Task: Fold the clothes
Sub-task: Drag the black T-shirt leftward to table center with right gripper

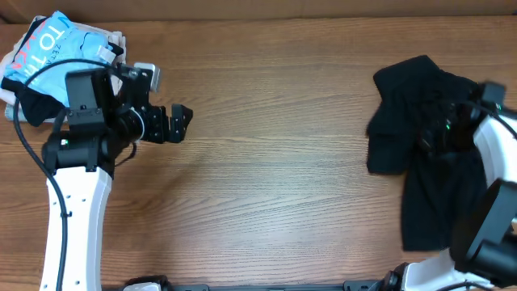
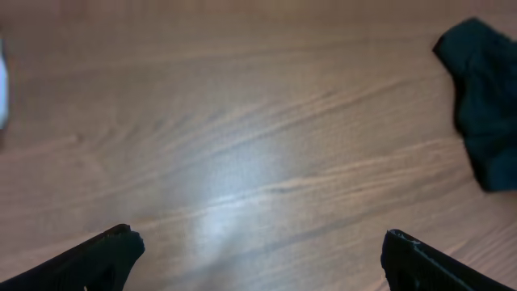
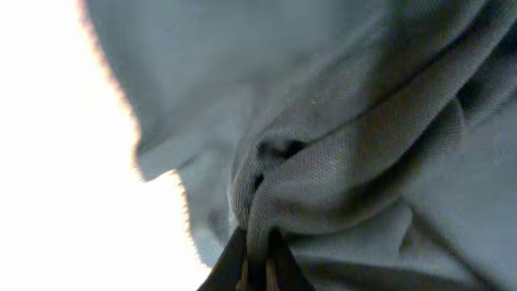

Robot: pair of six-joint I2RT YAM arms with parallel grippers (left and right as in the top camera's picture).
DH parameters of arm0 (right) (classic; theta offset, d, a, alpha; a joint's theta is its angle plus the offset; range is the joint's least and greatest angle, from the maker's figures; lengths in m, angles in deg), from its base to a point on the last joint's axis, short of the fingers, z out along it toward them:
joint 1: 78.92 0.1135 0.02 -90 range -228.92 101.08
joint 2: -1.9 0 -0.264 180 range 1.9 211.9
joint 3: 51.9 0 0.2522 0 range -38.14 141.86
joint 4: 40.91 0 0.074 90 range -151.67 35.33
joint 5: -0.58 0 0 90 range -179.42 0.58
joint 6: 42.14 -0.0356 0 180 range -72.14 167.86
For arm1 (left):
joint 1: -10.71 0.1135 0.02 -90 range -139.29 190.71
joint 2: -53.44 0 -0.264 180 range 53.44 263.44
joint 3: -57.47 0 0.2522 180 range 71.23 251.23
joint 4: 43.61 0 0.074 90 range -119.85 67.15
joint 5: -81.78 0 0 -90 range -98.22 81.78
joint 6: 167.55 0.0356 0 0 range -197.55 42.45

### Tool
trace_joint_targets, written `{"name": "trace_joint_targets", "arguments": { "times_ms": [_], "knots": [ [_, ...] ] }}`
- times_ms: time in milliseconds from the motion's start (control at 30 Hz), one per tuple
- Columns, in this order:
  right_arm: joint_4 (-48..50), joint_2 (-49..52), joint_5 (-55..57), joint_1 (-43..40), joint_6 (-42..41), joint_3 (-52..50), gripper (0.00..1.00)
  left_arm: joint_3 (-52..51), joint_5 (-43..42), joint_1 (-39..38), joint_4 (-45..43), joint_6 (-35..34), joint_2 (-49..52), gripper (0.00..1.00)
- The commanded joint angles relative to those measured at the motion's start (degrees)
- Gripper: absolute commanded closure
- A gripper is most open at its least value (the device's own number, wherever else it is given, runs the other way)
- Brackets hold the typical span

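Cloth fills our right wrist view. The right gripper (image 3: pixel 254 271) has its jaws pinched together on a raised fold of the black shirt (image 1: pixel 408 153). That shirt lies crumpled on the right side of the table (image 1: pixel 283 186), part of it hidden under our right arm. Our left gripper (image 2: pixel 260 238) hangs with jaws wide apart over bare wood on the left, well apart from the shirt. Behind our left arm, in the far left corner, a light blue garment (image 1: pixel 52 44) with lettering sits heaped beside a beige garment (image 1: pixel 113 39), and a black cable (image 1: pixel 56 66) crosses the heap.
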Motion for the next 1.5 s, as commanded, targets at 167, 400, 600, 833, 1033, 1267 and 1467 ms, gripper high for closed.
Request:
{"name": "trace_joint_targets", "arguments": {
  "times_ms": [167,400,600,833,1033,1267,1467],
  "knots": [
    [-7.21,-7.48,-6.60,25.79,4.70,11.30,0.96,9.57,5.95,-0.31,0.55,-0.57,-0.52,0.00],
    [-5.73,-7.37,-6.56,51.32,0.63,11.26,0.69,10.58,17.51,-0.31,3.37,-0.55,-0.50,0.00],
    [-5.86,-7.65,2.75,57.37,-7.65,11.41,0.40,10.58,19.69,-0.31,5.70,-0.33,-0.48,0.00],
    [-10.97,-7.43,13.11,41.72,-11.78,11.54,0.26,10.56,19.54,-0.37,6.47,-0.09,-0.31,0.00],
    [-11.15,-5.16,16.17,29.16,-10.29,10.23,0.24,10.47,17.09,-0.37,7.19,-0.07,1.29,0.00],
    [-5.73,-1.55,15.76,22.18,-7.58,5.01,0.26,10.45,11.76,-0.37,8.00,0.07,4.57,0.00],
    [1.84,1.11,12.48,19.96,-1.81,0.07,0.20,10.45,11.69,-0.37,8.00,0.07,5.68,0.00]
  ]
}}
